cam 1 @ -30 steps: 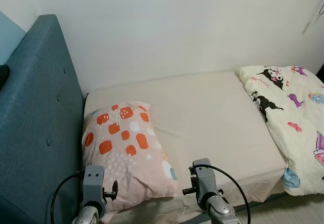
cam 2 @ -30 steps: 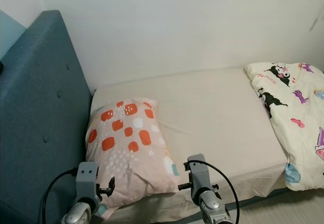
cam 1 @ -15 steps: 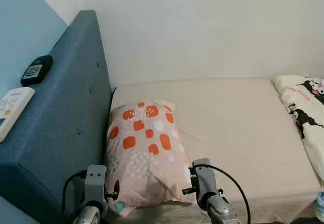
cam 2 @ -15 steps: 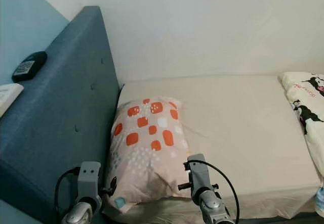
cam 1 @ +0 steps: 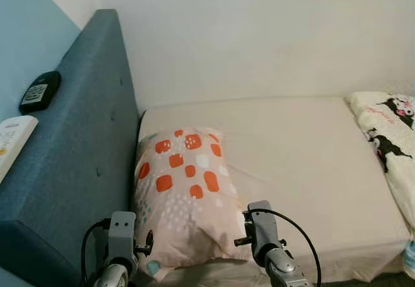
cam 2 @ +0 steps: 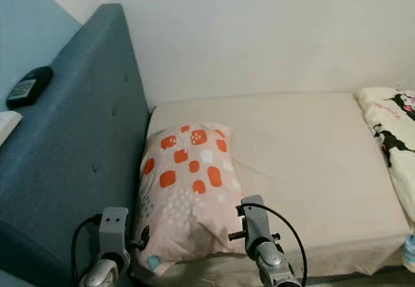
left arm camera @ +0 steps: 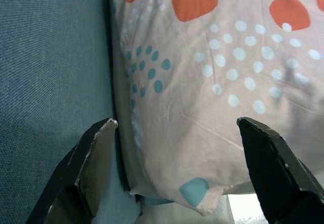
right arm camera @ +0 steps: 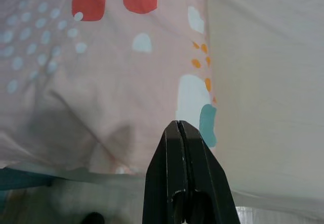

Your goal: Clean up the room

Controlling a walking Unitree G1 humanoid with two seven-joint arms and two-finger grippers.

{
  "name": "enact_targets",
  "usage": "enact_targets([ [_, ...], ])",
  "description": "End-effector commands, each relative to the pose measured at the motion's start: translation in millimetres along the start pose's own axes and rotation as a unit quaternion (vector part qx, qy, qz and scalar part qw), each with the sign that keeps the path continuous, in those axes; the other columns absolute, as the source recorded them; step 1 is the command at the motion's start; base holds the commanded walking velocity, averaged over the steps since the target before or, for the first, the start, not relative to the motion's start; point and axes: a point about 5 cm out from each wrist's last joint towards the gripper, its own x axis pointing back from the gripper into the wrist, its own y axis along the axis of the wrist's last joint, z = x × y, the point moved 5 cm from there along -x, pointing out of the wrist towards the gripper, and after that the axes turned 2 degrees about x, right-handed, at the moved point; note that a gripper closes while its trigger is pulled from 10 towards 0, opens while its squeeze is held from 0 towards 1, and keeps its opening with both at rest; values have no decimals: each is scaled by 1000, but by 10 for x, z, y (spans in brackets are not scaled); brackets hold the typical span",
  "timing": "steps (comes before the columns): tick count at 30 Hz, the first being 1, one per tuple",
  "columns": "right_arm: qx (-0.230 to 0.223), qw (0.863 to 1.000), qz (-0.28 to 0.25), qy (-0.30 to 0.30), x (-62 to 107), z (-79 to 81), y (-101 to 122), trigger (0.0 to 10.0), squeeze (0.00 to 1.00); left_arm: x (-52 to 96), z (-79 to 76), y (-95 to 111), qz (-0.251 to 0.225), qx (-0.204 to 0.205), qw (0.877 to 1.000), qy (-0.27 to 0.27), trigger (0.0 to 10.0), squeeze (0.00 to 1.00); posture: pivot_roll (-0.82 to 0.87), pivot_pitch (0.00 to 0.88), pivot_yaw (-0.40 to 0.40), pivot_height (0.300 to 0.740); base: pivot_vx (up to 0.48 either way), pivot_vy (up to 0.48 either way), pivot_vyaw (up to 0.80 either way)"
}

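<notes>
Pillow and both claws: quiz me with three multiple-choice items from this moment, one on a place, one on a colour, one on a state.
1. Where does the pillow lie?
A. on the mattress, against the blue headboard
B. on the floor
C. on top of the cartoon blanket

2. What colour are the pillow's large patches?
A. green
B. orange-red
C. black

3. How do the two claws stand?
A. both open
B. left claw open, right claw shut
C. left shut, right open

Answers:
1. A: its long edge runs along the headboard at the head end of the mattress, well apart from the blanket.
2. B: orange-red blocks cover its upper half, over pale dots on a pinkish cover.
3. B: the left wrist view shows the fingers spread wide before the pillow's corner; the right wrist view shows them pressed together, holding nothing.
</notes>
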Motion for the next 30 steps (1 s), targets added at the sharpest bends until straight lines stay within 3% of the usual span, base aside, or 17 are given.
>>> enact_targets([
  [1,-11,1000,5,-3,17,-2,-50,10000,0,19,68,-29,5,0,1000,10,10000,0,33,70,-55,726,0,-480,0],
  [4,-11,1000,6,-3,17,-5,-50,10000,0,19,68,-28,5,0,1000,10,10000,0,33,70,-55,726,0,-480,0],
  [8,-12,1000,6,-4,18,-12,-51,10000,0,19,92,-50,11,18,1000,20,10000,0,33,64,-54,726,0,0,0],
  [30,-14,1000,6,-6,23,-18,-60,10000,0,-6,139,-35,15,3,1000,26,10000,0,30,47,-44,726,0,0,0],
])
